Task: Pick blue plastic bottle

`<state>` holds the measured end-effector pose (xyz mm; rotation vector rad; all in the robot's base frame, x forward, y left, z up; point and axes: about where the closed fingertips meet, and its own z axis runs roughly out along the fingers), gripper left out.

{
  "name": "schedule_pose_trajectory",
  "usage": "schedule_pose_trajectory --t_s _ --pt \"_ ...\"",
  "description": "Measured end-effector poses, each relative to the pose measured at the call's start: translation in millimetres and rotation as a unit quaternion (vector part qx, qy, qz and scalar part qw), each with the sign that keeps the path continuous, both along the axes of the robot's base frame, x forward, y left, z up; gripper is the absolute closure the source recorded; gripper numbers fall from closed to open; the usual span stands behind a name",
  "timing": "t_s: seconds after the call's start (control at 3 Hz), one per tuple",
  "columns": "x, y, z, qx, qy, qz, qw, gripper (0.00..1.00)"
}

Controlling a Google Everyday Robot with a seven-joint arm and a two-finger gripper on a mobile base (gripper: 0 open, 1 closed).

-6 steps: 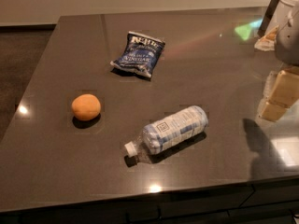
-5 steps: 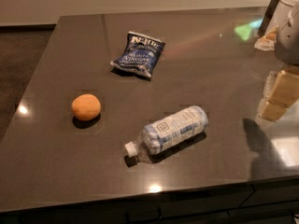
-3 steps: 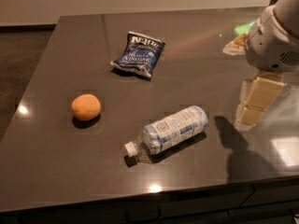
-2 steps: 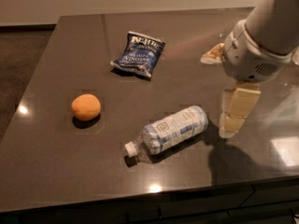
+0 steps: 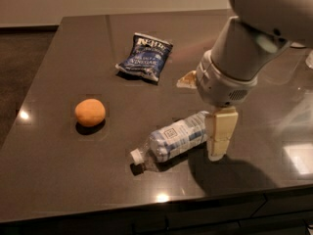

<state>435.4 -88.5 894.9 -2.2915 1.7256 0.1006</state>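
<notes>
The blue plastic bottle (image 5: 176, 138) lies on its side on the dark table (image 5: 58, 170), front middle. It is clear, with a pale blue-and-white label; its white cap (image 5: 135, 156) points to the front left. My gripper (image 5: 200, 117) hangs from the white arm over the bottle's right end. One cream finger (image 5: 221, 132) hangs above the table just right of the bottle's base. The other finger (image 5: 186, 80) shows behind the wrist, well apart from it. The gripper is open and empty.
An orange (image 5: 90, 112) sits left of the bottle. A dark blue crinkled chip bag (image 5: 145, 57) lies behind it toward the back. The table's front edge (image 5: 146, 212) runs close below the bottle. The arm hides the table's back right.
The arm has swung in from the right edge to the left and down, and the gripper now stands at the bottle's right end. Bottle, orange and bag have not moved.
</notes>
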Motion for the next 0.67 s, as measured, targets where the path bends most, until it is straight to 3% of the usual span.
schedule_pose_trajectory --t_s 0.33,0.67 --pt "-0.5 9.4 -19.0 -0.015 0.000 0.033 0.9993 0.00" --pt "-1.6 13.9 -31.5 -0.034 -0.006 0.055 0.9979 0.16"
